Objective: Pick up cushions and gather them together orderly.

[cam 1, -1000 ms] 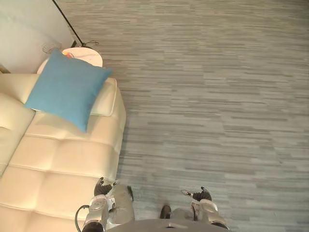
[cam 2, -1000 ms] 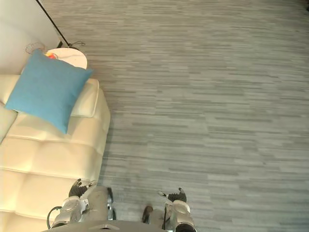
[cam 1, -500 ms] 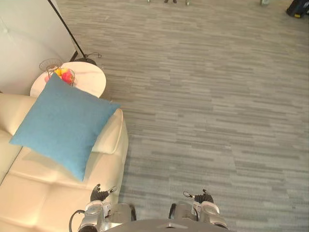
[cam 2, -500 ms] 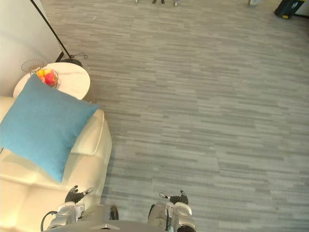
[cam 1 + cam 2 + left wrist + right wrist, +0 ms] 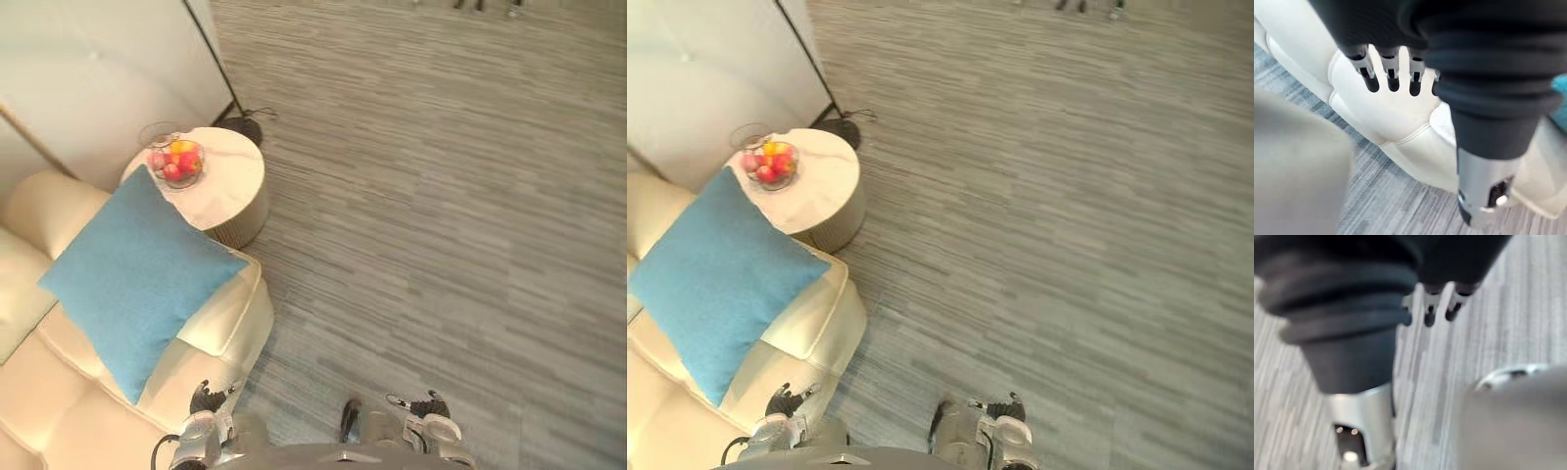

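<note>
Holding nothing: left hand (image 5: 206, 399) loose-fingered over the front corner of the sofa (image 5: 220, 318), right hand (image 5: 431, 403) likewise above the floor (image 5: 441, 196). Leaning on the sofa's arm, well ahead of both: cushion (image 5: 137, 284). Risks toppling the fruit bowl (image 5: 176, 162) just behind its top corner with an overlong reach.

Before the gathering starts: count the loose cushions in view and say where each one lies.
1. The blue cushion leans on the cream sofa by its armrest. More may lie off-frame.

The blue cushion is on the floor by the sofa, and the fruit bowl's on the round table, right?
No: the left eye view shows the blue cushion on the sofa, not the floor. The fruit bowl is on the round table.
</note>
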### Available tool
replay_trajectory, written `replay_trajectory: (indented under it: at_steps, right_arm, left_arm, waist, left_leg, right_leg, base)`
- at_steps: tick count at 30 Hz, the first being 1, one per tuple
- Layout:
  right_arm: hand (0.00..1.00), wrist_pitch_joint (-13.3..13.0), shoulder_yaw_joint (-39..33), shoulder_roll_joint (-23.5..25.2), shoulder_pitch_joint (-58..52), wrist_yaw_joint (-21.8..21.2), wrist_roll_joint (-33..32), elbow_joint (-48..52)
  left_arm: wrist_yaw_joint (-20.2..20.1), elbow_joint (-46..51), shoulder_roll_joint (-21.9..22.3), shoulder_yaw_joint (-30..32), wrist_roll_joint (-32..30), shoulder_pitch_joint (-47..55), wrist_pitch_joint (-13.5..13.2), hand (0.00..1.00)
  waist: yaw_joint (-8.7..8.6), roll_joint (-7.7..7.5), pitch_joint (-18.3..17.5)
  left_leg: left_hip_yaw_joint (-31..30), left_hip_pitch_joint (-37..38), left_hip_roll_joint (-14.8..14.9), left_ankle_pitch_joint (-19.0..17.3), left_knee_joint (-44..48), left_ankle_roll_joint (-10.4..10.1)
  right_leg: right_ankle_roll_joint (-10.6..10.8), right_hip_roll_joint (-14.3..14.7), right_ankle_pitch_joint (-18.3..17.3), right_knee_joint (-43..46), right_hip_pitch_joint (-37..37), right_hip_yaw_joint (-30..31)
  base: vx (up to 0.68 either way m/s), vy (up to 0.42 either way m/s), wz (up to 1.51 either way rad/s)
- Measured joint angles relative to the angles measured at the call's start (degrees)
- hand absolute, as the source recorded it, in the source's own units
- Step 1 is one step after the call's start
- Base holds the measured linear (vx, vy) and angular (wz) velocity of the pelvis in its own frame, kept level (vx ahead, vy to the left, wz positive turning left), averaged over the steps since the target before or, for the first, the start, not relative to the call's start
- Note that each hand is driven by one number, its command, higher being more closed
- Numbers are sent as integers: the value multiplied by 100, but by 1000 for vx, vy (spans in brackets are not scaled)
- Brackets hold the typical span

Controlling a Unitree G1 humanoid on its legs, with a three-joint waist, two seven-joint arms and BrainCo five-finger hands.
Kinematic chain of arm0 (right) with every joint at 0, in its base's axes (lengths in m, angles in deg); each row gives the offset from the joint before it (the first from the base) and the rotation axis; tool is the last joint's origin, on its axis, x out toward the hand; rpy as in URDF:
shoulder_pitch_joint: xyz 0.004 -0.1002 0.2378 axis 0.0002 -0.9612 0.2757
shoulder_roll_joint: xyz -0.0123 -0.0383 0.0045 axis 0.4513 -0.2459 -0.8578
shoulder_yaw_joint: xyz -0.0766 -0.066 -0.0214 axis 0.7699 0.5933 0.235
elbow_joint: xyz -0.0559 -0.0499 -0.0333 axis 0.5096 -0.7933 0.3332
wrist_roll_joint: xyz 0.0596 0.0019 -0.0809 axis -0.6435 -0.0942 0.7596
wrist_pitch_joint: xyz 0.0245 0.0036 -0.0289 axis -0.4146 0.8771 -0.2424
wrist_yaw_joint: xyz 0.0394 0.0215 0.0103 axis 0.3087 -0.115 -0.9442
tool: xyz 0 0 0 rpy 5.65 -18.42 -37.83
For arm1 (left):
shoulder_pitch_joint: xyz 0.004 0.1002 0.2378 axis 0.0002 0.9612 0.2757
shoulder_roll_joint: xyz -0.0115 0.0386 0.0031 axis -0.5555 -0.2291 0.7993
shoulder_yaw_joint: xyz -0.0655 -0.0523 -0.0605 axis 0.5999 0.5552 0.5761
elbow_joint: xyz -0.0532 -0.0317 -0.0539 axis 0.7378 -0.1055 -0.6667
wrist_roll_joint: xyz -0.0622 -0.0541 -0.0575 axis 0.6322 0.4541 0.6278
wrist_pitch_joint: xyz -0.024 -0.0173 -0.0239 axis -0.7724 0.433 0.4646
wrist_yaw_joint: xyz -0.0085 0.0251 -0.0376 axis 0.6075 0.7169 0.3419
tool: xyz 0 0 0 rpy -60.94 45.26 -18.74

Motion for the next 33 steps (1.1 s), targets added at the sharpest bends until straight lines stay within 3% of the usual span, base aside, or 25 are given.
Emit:
replay_trajectory:
  at_steps: [2,3,4,5,7,10,12,14,15,16,17,18,19,20,22,23,25,26,27,28,31,33]
  right_arm:
    - [0,0,18,39,-49,-1,-1,-3]
    - [0,1,3,39,-74,0,-4,23]
    - [0,3,-37,27,-82,-1,-3,19]
    - [0,8,-124,41,-51,0,-8,17]
    - [0,11,-299,131,-93,7,-18,-50]
    - [0,-2,-337,150,10,4,-53,-208]
    - [0,-5,-316,153,23,1,-43,-259]
    - [0,-3,-311,127,26,-2,-34,-370]
    - [0,20,-294,106,5,-6,5,-442]
    - [0,11,-236,126,-41,-28,-41,-399]
    - [0,-15,-211,124,-43,-26,-25,-388]
    - [0,3,-137,127,-29,-33,7,-406]
    - [0,-3,-98,128,-38,-34,7,-404]
    - [0,-19,-94,133,-53,-32,4,-400]
    - [0,-51,-91,139,-64,-36,-1,-391]
    - [0,-49,-91,153,-76,-39,-27,-316]
    - [0,-46,-89,166,-118,-37,-65,-236]
    - [0,-43,-89,169,-153,-34,-64,-204]
    - [0,-44,-121,218,-247,-34,-87,-197]
    - [0,-36,-137,174,-256,-34,-97,-200]
    - [0,-25,-102,113,-202,-44,-83,-165]
    - [0,-32,-112,131,-221,-35,-80,-159]
  left_arm:
    - [5,87,1,-70,103,8,-3,0]
    - [5,84,12,-129,105,12,-15,0]
    - [2,74,-2,-186,104,8,-18,0]
    - [3,63,-68,-236,104,3,-18,0]
    - [39,24,-219,-368,101,0,-21,0]
    - [84,-75,-338,-377,208,6,-32,0]
    - [84,-166,-378,-432,207,50,-42,0]
    - [80,-288,-387,-431,207,72,-40,0]
    - [73,-305,-402,-458,202,79,-37,0]
    - [68,-300,-425,-505,205,80,-35,0]
    - [73,-282,-428,-514,204,80,-38,0]
    - [73,-265,-513,-540,201,73,-30,0]
    - [75,-259,-526,-541,201,74,-31,0]
    - [78,-258,-525,-538,200,73,-36,0]
    - [85,-261,-497,-518,198,70,-39,0]
    - [102,-262,-413,-379,198,47,-39,0]
    - [116,-262,-374,-276,199,64,-39,0]
    - [115,-257,-375,-259,197,69,-40,0]
    - [117,-249,-368,-144,196,67,-50,0]
    - [133,-254,-299,-88,200,75,-53,0]
    - [206,-245,-24,107,203,99,-90,0]
    - [198,-245,7,137,202,107,-95,0]
  waist:
    - [61,-13,-8]
    - [46,48,-42]
    - [36,64,-74]
    - [19,1,-118]
    - [-59,-222,-107]
    - [70,-369,-114]
    - [71,-416,-169]
    - [24,-440,-228]
    - [-45,-448,-240]
    - [-94,-441,-235]
    - [-114,-464,-185]
    - [-149,-498,-119]
    - [-144,-529,-120]
    - [-140,-551,-129]
    - [-143,-541,-129]
    - [-150,-528,-122]
    - [-166,-527,-122]
    - [-170,-543,-132]
    - [-126,-698,-216]
    - [-106,-689,-243]
    - [-65,-275,-329]
    - [-71,-249,-356]
  left_leg:
    - [752,-261,2,25,-603,157]
    - [1356,-355,-10,416,-1744,300]
    - [1755,-399,-29,513,-2227,461]
    - [1992,-333,-89,500,-2499,485]
    - [2531,-90,-509,660,-3511,739]
    - [2353,297,-896,764,-4062,811]
    - [2246,633,-1110,821,-4414,782]
    - [2031,795,-1258,830,-4673,781]
    - [1819,812,-1292,818,-4673,793]
    - [1619,860,-1344,799,-4694,803]
    - [1467,923,-1355,774,-4694,824]
    - [1263,970,-1343,718,-4682,853]
    - [1167,994,-1337,692,-4673,869]
    - [851,1052,-1316,665,-4650,851]
    - [533,1109,-1301,650,-4648,827]
    - [193,1072,-1298,601,-4632,745]
    - [-44,1043,-1310,574,-4627,699]
    - [-108,1041,-1332,561,-4621,679]
    - [-279,1011,-1501,568,-4570,528]
    - [-418,1016,-1496,594,-4571,452]
    - [-589,939,-1197,638,-4552,148]
    - [-660,1003,-1018,598,-4578,46]
  right_leg:
    - [42,-95,21,-372,475,-359]
    - [77,-72,40,-485,667,-684]
    - [138,-40,23,-496,710,-848]
    - [168,-76,11,-515,733,-992]
    - [186,-268,17,-596,854,-1399]
    - [187,-410,18,-449,1135,-1387]
    - [226,-517,42,-247,1312,-1385]
    - [371,-738,117,516,1149,-1382]
    - [547,-960,294,1293,880,-1317]
    - [523,-1114,630,1999,586,-1052]
    - [359,-1129,855,2525,358,-725]
    - [355,-960,273,2781,123,-217]
    - [359,-857,96,2760,61,-42]
    - [326,-527,-327,2435,-82,400]
    - [328,-190,-507,1773,-226,890]
    - [363,132,-475,869,-418,1484]
    - [369,243,-261,161,-410,1819]
    - [353,252,-169,-51,-384,1853]
    - [312,71,209,-264,-385,1884]
    - [317,56,260,-191,-391,1752]
    - [234,226,332,-511,-133,1265]
    - [172,369,385,-772,128,1048]
  base:
    - [304,-37,84]
    - [276,-5,111]
    - [234,8,121]
    - [292,35,163]
    - [313,82,184]
    - [159,39,91]
    - [114,-20,41]
    - [101,-2,50]
    - [97,7,81]
    - [96,2,90]
    - [96,-18,95]
    - [63,-26,75]
    - [83,-89,102]
    - [62,-100,98]
    - [72,-151,114]
    - [56,-183,104]
    - [32,-169,103]
    - [107,-260,132]
    - [179,-285,122]
    - [229,-323,113]
    - [219,-201,56]
    - [192,-156,39]
